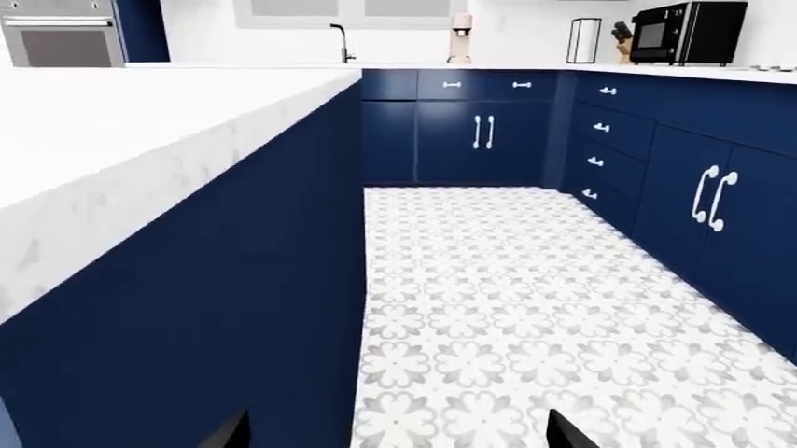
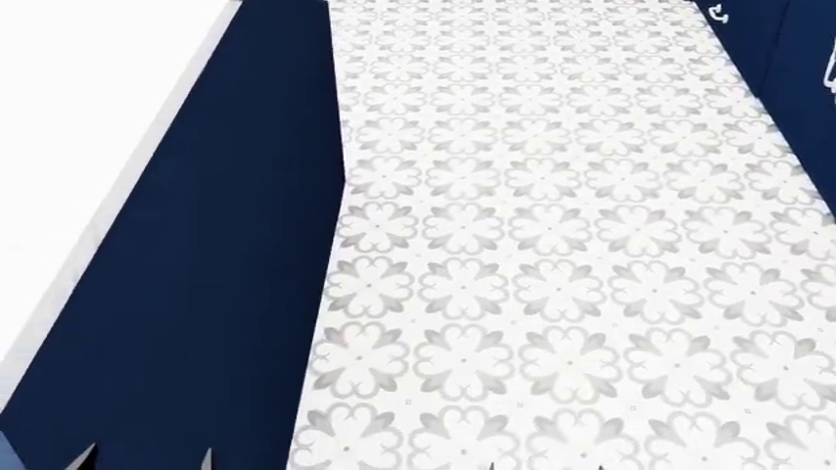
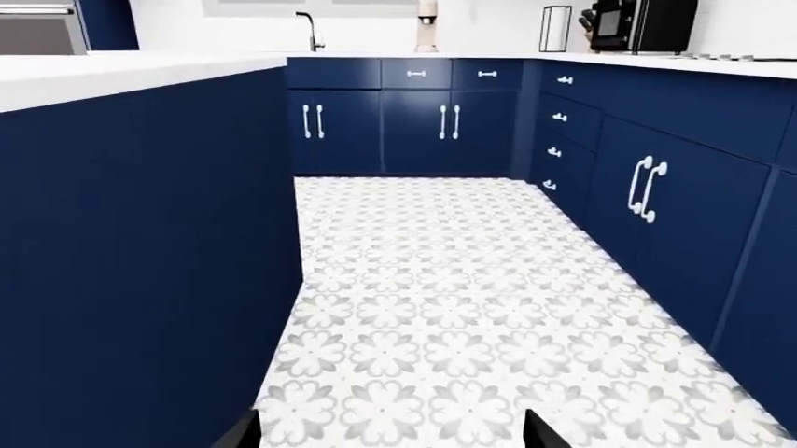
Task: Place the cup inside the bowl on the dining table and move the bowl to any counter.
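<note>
The cup, the bowl and the dining table are out of view in every frame. A white marble counter [image 1: 112,140] on a navy base runs along the left of a tiled aisle, and its top also shows in the head view [image 2: 78,117] and the right wrist view [image 3: 125,70]. My left gripper [image 1: 398,437] is open, its dark fingertips [image 1: 230,431] far apart with only floor and the navy panel behind them. My right gripper [image 3: 388,434] is open too and holds nothing. In the head view the left gripper [image 2: 148,460] barely shows at the bottom edge.
Navy base cabinets [image 1: 710,196] with white handles line the right side and far end of the aisle. The far worktop carries a faucet [image 1: 342,42], a microwave [image 1: 688,31] and a knife block [image 1: 621,35]. An oven [image 1: 56,33] stands at the far left. The floor [image 2: 549,245] has flower-patterned tiles.
</note>
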